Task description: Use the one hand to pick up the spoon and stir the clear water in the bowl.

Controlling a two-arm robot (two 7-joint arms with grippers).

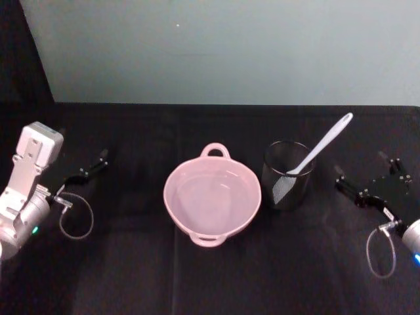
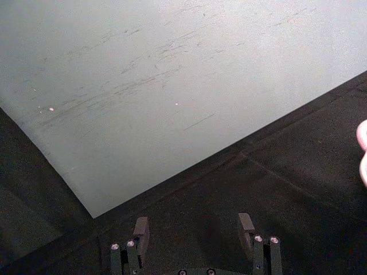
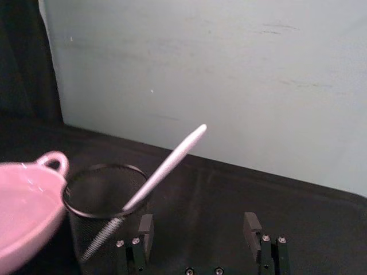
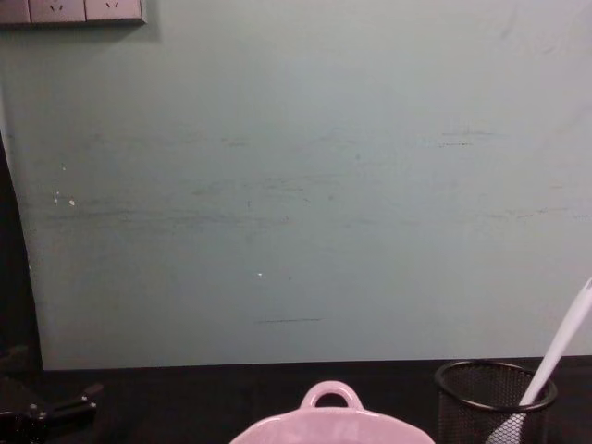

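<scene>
1. A black bench (image 1: 131,262) runs back to a pale green wall (image 1: 230,46), and your working things sit mid-bench. The pink bowl (image 1: 168,191) is in the centre. Just beside it on the right stands a black mesh cup (image 1: 287,184) with the white spoon (image 1: 323,144) in it
2. The spoon leans, with its scoop down in the cup and its handle rising over the rim toward the right. This is your main risk, because the cup looks light. A nudge from a finger, or a lift that ignores the lean, could tip or drag the cup, quite possibly into the bowl
3. The handle is slim and looks smooth. If you pinch it too near its end, it could swivel or slip, and the scoop would then be hard to steer into the bowl
4. The bowl looks shallow with a low rim, so a hard stir could slop water onto the bench or push the bowl along
5. Your right gripper (image 3: 198,224) sits low over the bench to the right of the cup, clear of the spoon. Its fingers are spread and empty, pointing roughly toward the wall
6. Your left gripper (image 2: 194,226) is parked at the left side of the bench, well apart from the bowl, with its fingers also apart and holding nothing
</scene>
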